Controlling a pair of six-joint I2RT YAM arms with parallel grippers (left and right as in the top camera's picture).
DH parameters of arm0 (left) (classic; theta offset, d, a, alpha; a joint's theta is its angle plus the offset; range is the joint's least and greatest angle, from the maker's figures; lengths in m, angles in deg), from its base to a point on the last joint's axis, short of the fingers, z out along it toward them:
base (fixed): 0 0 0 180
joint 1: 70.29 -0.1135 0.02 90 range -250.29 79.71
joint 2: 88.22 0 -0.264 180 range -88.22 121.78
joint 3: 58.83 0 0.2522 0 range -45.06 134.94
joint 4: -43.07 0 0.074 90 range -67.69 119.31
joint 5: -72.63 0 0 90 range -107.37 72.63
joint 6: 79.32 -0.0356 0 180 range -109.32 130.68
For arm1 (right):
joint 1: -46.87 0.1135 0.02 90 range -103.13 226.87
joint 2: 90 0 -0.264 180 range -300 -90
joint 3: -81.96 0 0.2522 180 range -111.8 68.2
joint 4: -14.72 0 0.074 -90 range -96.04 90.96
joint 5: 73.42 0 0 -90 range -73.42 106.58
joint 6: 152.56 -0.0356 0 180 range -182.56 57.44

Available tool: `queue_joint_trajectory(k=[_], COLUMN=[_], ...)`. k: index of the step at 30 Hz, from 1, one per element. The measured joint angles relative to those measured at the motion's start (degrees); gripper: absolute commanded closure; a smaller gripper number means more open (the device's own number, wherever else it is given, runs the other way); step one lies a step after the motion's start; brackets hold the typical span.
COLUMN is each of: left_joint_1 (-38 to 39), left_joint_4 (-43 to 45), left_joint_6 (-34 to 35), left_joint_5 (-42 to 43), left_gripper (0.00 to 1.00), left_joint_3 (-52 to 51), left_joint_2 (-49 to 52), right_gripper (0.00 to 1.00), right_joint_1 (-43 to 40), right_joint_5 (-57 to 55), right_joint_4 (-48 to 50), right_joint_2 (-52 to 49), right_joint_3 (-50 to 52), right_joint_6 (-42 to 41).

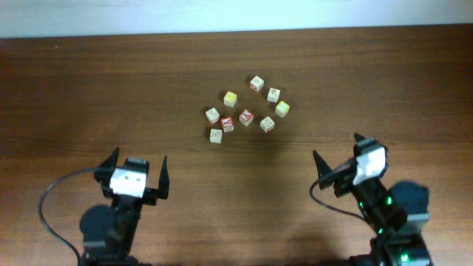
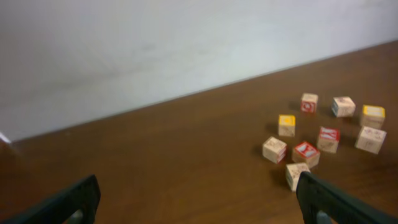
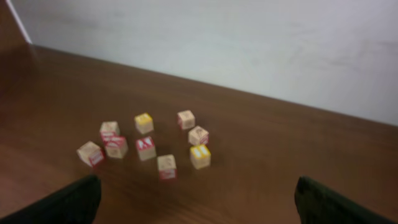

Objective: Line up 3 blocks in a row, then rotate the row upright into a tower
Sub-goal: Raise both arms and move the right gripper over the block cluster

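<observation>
Around cubes: open table on all sides.
Between cubes: 9 packed close, gaps narrow.

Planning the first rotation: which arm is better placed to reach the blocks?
Right, marginally. The right gripper angles toward the blocks; the left gripper points straight ahead, past them. Both stand open.

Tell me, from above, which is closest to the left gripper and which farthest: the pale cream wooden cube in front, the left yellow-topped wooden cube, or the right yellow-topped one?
1. Pale cream wooden cube, front of the cluster, nearest the left gripper.
2. Left yellow-topped wooden cube, farther back.
3. Right yellow-topped wooden cube, cluster's right edge.
</observation>
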State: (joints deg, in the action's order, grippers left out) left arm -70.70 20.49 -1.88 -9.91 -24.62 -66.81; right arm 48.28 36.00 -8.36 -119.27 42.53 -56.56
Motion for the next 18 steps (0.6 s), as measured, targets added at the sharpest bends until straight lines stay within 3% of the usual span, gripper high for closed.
queue_joint_trajectory(k=[6, 12, 15, 18], left_joint_1=[0.0, 0.0, 0.0, 0.0], left_joint_4=[-7.9, -24.2, -27.7, -28.9], left_joint_6=[0.2, 0.2, 0.2, 0.2], left_joint_5=[6.6, 9.9, 13.4, 16.3], left_gripper=[0.01, 0.01, 0.01, 0.01], left_joint_3=[15.1, 35.8, 45.0, 45.6], left_joint_2=[19.7, 42.2, 52.0, 54.9], right_gripper=[0.02, 0.02, 0.02, 0.02], right_joint_1=[0.0, 0.0, 0.0, 0.0], right_joint_5=[3.3, 4.1, 4.1, 4.1], right_joint_4=[-19.0, -32.7, -35.8, -36.8], right_joint_2=[-20.0, -37.3, -42.0, -44.5], right_joint_3=[-20.7, -38.2, -42.0, -42.4], right_joint_6=[0.0, 0.0, 0.0, 0.0])
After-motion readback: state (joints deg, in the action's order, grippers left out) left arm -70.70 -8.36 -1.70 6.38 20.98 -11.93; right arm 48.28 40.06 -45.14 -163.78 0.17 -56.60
